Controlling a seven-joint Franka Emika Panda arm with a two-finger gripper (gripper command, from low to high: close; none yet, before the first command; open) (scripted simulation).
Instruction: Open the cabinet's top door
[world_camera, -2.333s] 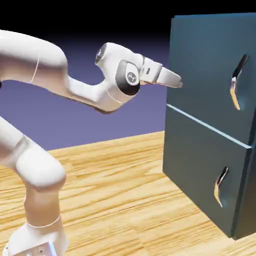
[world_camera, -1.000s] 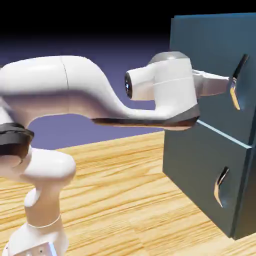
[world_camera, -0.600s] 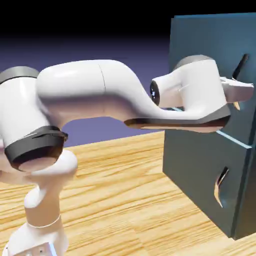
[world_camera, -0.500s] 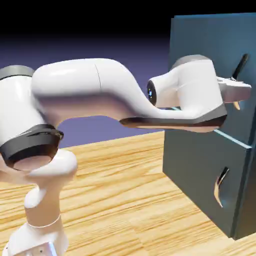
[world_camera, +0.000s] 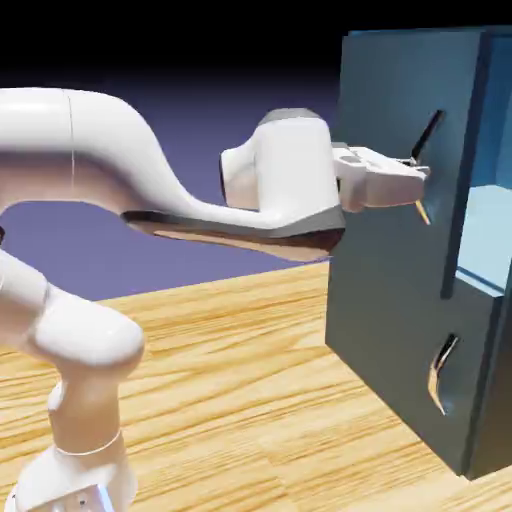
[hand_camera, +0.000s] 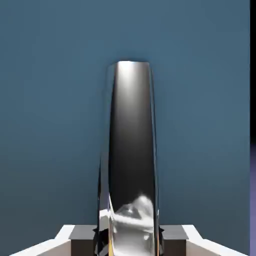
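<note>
Now gripper (world_camera: 424, 178): clasping the top door's silver handle (hand_camera: 131, 150)
Top door (world_camera: 400, 90): standing partly open, baring light-blue insides (world_camera: 488, 235)

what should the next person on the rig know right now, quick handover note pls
Gripper: shut on the top door's handle, one fingertip on each side of it.
Top door: partly open, swung out from the cabinet, with the lighter blue inside showing past its edge.
Lower door: closed, its own handle free.
Done: handle gripped, door off its frame.
Left: probably keep the grip and swing the top door wider, then let go.
</note>
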